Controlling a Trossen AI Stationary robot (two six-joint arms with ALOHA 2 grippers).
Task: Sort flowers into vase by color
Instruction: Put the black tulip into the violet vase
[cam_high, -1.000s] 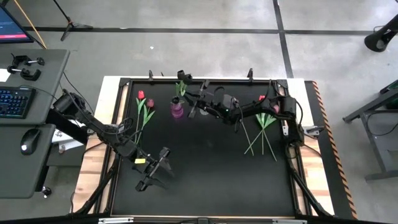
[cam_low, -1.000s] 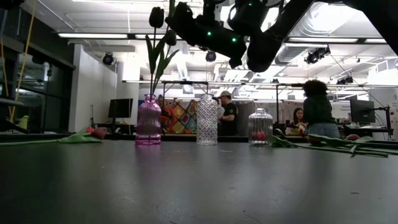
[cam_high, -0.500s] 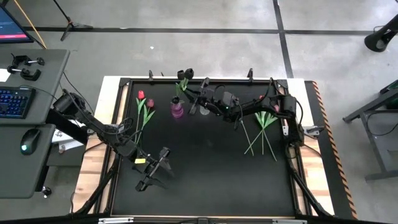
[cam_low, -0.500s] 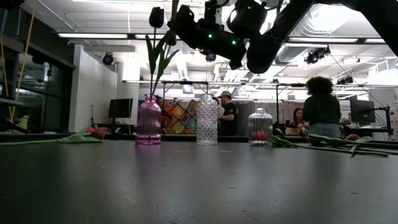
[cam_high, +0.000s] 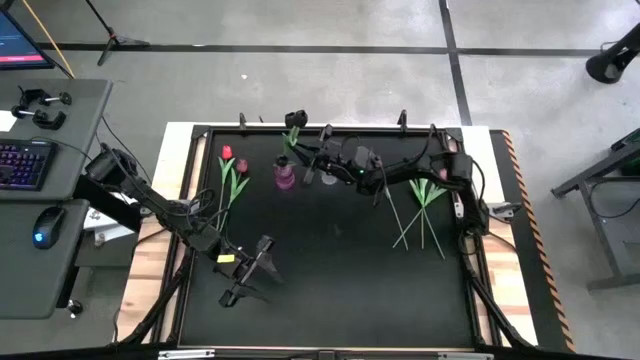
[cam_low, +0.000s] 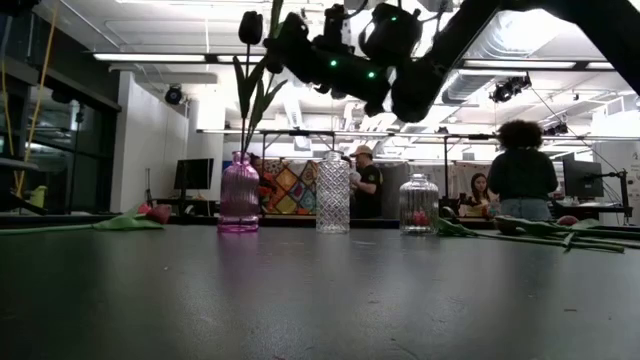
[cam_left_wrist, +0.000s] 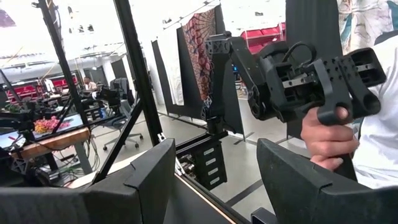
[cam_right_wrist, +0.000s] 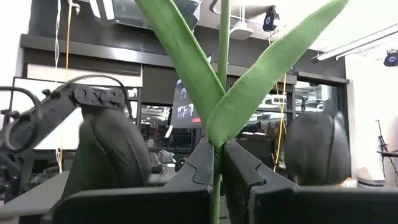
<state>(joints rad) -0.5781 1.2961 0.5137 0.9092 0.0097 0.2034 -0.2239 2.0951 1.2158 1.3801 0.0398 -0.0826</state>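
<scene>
While the left gripper (cam_high: 262, 268) is waiting near the table's front with fingers apart, the right gripper (cam_high: 300, 152) is clamping a dark tulip (cam_low: 251, 27) by its stem above the pink vase (cam_low: 239, 193).

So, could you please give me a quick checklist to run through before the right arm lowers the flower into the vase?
1. Right claw shut on the dark tulip's stem: ok.
2. Dark tulip hanging above the pink vase: ok.
3. Stem end inside the vase mouth: cannot tell.
4. Clear vases standing apart from the pink one: ok.
5. Left claw open, well away at the table's near side: ok.
6. Loose flowers lying clear of the vases: ok.
</scene>
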